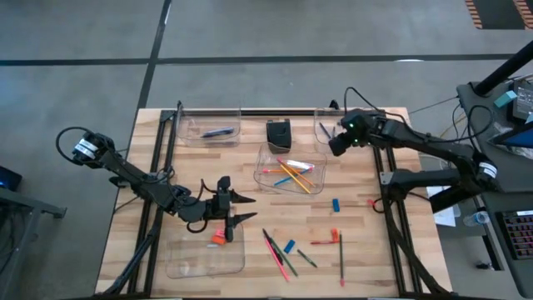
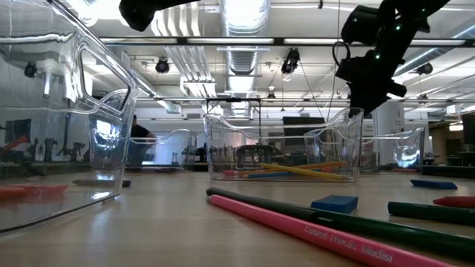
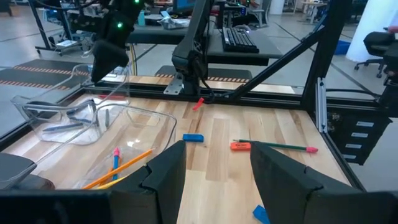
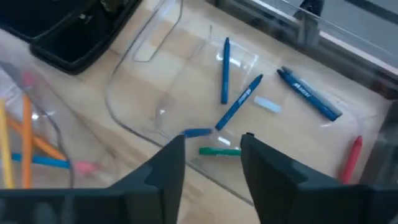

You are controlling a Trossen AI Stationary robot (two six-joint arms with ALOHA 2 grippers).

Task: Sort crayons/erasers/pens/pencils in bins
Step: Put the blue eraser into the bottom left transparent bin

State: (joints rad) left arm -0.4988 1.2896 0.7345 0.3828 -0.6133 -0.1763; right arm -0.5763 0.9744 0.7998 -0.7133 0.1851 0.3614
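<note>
My right gripper (image 1: 336,143) hangs open over the clear far-right bin (image 4: 134,93), fingers slanting down. Under its fingertips (image 4: 212,142) lie a green crayon (image 4: 219,150) and several blue ones (image 4: 225,70); a red crayon (image 4: 351,155) lies off to one side. I cannot tell whether the green one is at rest. My left gripper (image 1: 250,208) stands open near the table's left, above the near-left bin (image 1: 204,257), which holds an orange-red eraser (image 1: 218,237). Nothing sits between its fingers (image 3: 217,180). Pencils (image 1: 293,173) fill the middle bin.
The far-left bin (image 1: 208,129) holds a dark pen. A black box (image 1: 279,133) stands at the back middle. Loose on the near right are blue erasers (image 1: 336,204), pink and green pencils (image 1: 276,250) and red sticks (image 1: 325,242).
</note>
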